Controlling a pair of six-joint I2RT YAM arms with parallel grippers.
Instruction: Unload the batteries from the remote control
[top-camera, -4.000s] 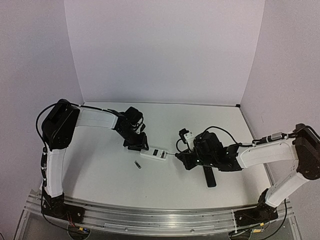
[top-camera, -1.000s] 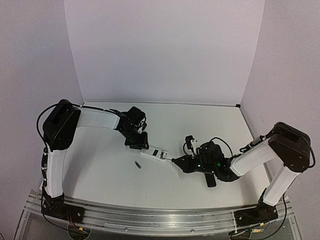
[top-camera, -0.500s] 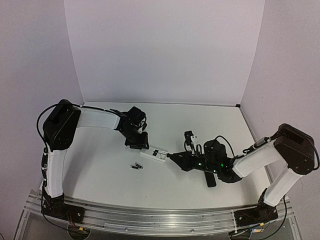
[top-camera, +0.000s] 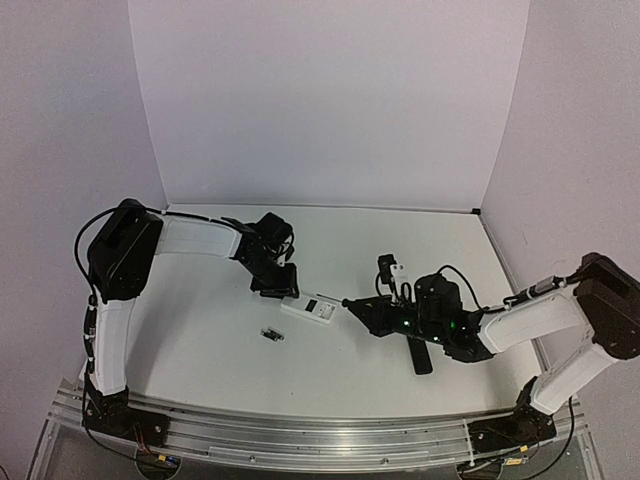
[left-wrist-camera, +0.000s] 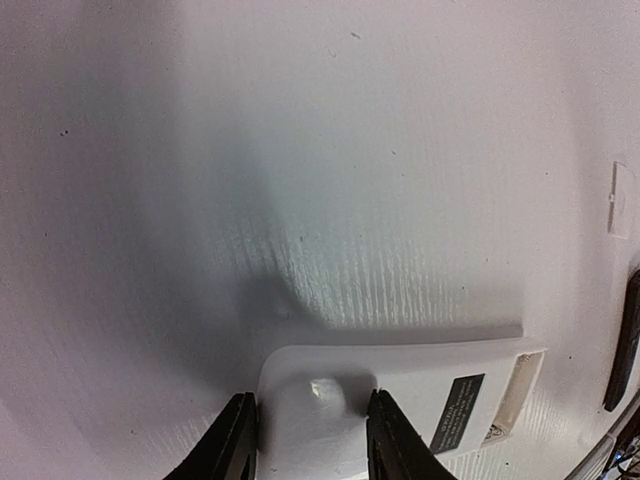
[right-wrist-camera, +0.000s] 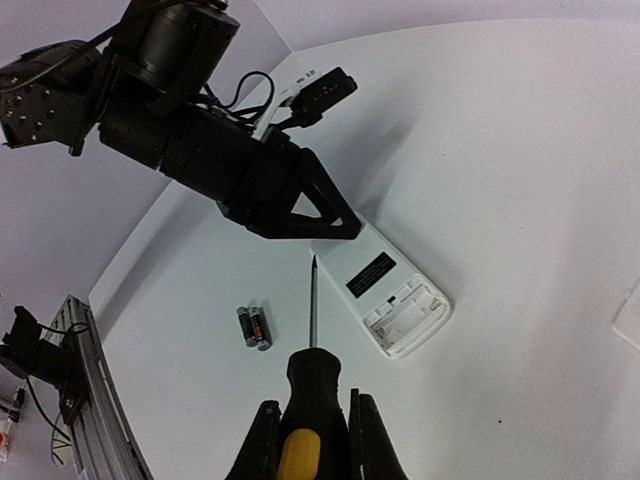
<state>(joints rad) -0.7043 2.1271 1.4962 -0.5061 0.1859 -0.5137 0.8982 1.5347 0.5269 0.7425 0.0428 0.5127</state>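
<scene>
The white remote control (top-camera: 311, 309) lies back side up on the table, its battery compartment (right-wrist-camera: 405, 315) open and empty. My left gripper (top-camera: 283, 291) is partly open around the remote's end (left-wrist-camera: 325, 420), one finger (left-wrist-camera: 235, 445) on each side. Two small dark batteries (top-camera: 271, 334) lie side by side on the table in front of the remote, also seen in the right wrist view (right-wrist-camera: 254, 327). My right gripper (right-wrist-camera: 312, 440) is shut on the yellow-and-black screwdriver (right-wrist-camera: 310, 395), its tip (right-wrist-camera: 313, 262) just beside the remote and apart from it.
A slim black remote (top-camera: 420, 355) lies under my right arm (top-camera: 500, 325) and shows at the edge of the left wrist view (left-wrist-camera: 625, 340). A small white flat piece (left-wrist-camera: 619, 200) lies on the table beyond the white remote.
A second battery has come to lie on the table beside the first. My right gripper has raised the screwdriver a little. The left gripper has not moved.
</scene>
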